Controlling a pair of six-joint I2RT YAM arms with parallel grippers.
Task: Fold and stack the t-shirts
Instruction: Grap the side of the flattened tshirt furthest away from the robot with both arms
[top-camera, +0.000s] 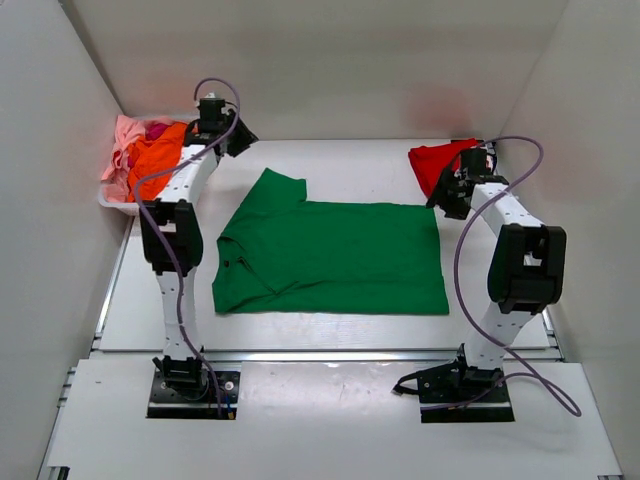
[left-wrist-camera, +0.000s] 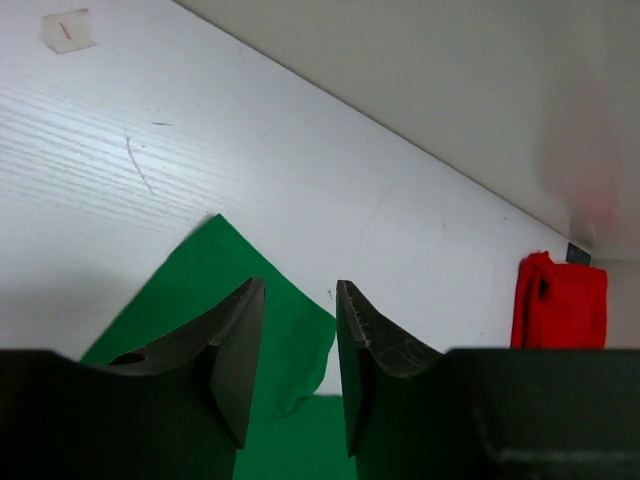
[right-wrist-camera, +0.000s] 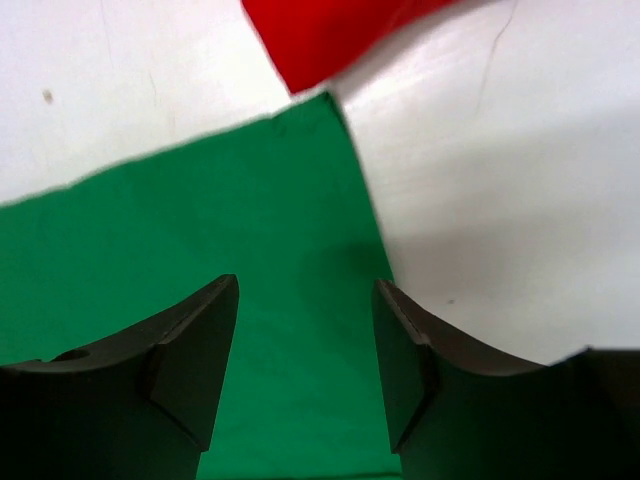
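Hands: left hand (left-wrist-camera: 298, 350) and right hand (right-wrist-camera: 305, 345) were both apart, empty, above the green t-shirt (top-camera: 330, 255);
Green t-shirt: lay spread mid-desk (top-camera: 350, 172); fold barely begun;
Done: red t-shirt (top-camera: 437, 162) looked folded, far right;
Left: orange and pink t-shirts (top-camera: 150, 160) waited in basket (top-camera: 112, 203).

Overhead view: the left arm (top-camera: 178, 235) rises from the lower left of the frame to the upper left, and the right arm (top-camera: 520, 265) folds toward the upper right. Wrist views: the left gripper (left-wrist-camera: 300, 290) is narrowly parted, the right gripper (right-wrist-camera: 305, 285) wider apart.
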